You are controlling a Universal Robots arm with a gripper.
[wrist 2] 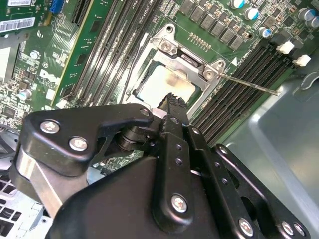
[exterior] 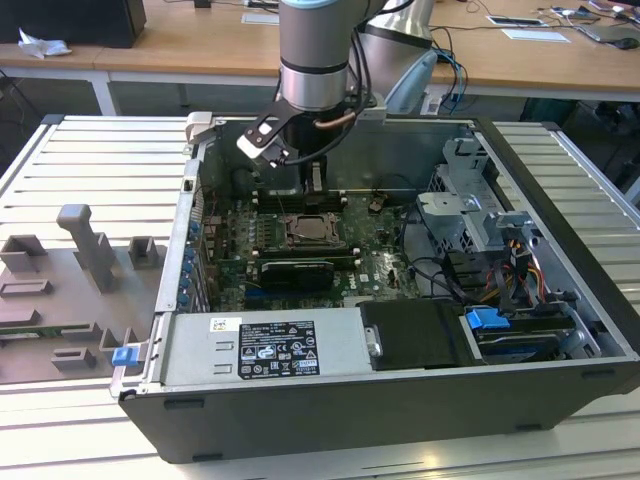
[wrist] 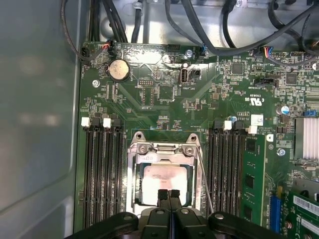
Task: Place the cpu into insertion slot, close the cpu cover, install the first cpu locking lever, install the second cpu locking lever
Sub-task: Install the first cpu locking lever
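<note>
Pincer (wrist: pixel 169 195) is pressed together, tips shut tight with nothing between them, hanging straight over one edge of the cpu (wrist: pixel 160 180); whether it touches the chip can't be told. Cpu lies flat in the insertion slot (wrist: pixel 131 169), inside the open computer case (exterior: pixel 400 400). Cpu cover (wrist: pixel 164 157) is down around the chip, metal top showing through its window. Thin locking lever (wrist: pixel 205 184) runs along the slot's side, long axis parallel to the memory slots (wrist: pixel 227 174), just beside the pincer tips; it looks unlatched.
</note>
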